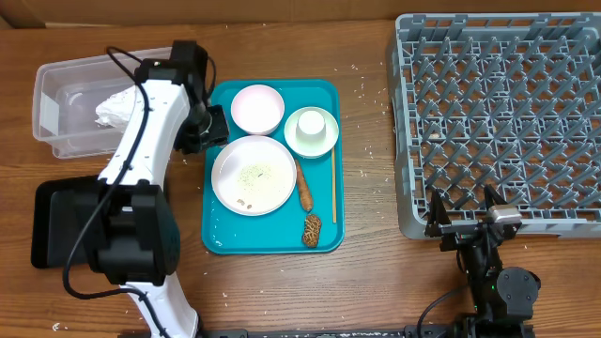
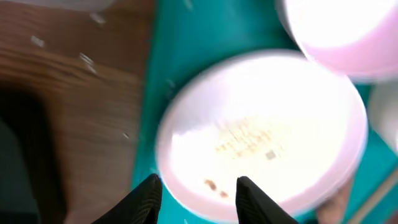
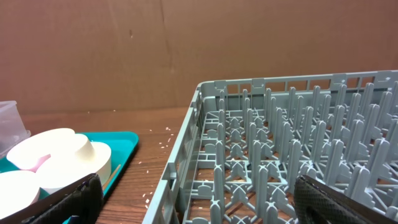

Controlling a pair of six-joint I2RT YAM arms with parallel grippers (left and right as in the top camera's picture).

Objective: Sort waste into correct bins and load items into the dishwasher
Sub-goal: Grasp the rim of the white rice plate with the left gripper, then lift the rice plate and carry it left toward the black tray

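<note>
**Left claw over the teal tray, right claw by the rack**

Left of the teal tray (image 1: 230,237), a clear tub (image 1: 61,89) holds the napkin (image 1: 117,108). The left claw (image 2: 196,186) hangs part-open and empty over the tray's left side, above the large plate (image 1: 254,176). The two brown scraps (image 1: 304,188) and the stick (image 1: 333,183) lie on the tray's right side. Right of the tray stands the grey rack (image 1: 498,113), with the right claw (image 1: 463,214) spread wide and empty.

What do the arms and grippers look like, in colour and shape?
The left arm has white shells, black joints and a black cable. The right arm is black. The left gripper and right gripper each have two black fingers.
</note>
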